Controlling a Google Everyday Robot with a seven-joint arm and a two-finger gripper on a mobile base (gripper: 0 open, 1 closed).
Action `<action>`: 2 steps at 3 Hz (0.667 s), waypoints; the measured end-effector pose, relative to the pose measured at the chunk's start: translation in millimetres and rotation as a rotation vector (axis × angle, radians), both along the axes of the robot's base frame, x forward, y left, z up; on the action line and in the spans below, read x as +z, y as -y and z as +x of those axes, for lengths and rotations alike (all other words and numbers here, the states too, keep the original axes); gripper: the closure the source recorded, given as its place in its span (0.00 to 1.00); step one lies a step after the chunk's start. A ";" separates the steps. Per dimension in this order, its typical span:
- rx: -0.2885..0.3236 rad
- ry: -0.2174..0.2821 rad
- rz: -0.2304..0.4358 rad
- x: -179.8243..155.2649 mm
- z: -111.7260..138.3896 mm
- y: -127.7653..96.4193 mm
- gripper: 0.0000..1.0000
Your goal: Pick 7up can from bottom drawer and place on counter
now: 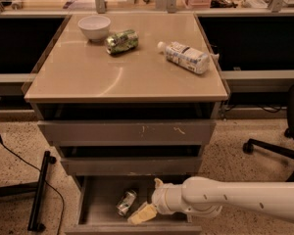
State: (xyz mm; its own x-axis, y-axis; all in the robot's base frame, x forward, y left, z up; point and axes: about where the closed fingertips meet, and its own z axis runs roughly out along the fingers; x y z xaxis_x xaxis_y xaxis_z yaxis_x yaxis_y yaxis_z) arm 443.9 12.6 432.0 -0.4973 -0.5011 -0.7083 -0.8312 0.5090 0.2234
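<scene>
The 7up can point(126, 202) lies tilted on the grey floor of the open bottom drawer point(95, 210), left of centre. My gripper point(143, 213) comes in from the right on a white arm and sits inside the drawer, just right of and slightly in front of the can. Its pale yellow fingers point(144, 213) point left toward the can and lie close to it. The counter point(122, 77) is the tan top of the cabinet above.
On the counter lie a white bowl point(94, 27), a shiny green can point(121, 41) and a white-labelled plastic bottle point(185, 57) on its side. Two closed drawers point(127, 131) sit above the open one. A black stand leg point(39, 192) is left, an office chair base point(274, 148) right.
</scene>
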 end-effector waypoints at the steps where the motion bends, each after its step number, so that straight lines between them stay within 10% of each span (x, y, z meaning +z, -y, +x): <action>1: -0.047 0.066 0.000 -23.5 12.6 -11.9 0.00; 2: -0.081 0.135 -0.002 -64.9 22.9 -35.1 0.00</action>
State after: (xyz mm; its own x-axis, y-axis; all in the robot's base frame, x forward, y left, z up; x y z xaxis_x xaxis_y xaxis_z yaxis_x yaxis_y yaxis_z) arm 466.8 47.8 367.2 -0.4370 -0.4648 -0.7701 -0.8095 0.5764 0.1115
